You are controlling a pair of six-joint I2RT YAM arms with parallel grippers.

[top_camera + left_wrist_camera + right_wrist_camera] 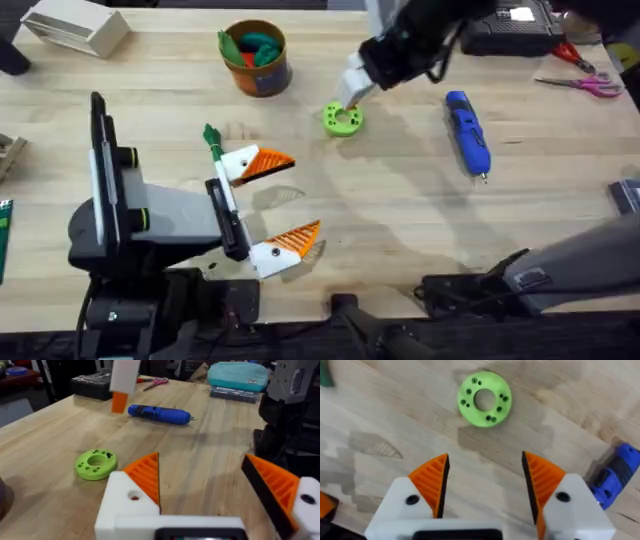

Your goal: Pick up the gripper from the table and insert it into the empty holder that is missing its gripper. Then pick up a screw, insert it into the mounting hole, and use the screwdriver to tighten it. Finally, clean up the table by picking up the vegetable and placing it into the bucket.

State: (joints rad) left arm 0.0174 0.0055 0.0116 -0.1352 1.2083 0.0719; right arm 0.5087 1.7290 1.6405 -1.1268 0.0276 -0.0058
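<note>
From overhead we see the right gripper just above the green ring near 12 o'clock on the worktop, with the screwdriver lying at 2 o'clock. Our right wrist view adds that its orange pads stand apart, empty. The left gripper, also open and empty, sits at centre. The bucket at 11 o'clock holds green pieces.

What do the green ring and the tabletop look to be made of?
The green ring looks like matte moulded or printed plastic: uniform bright colour, small holes around its face. The table looks like light wood, grain lines and plank seams showing, with a low sheen.
</note>
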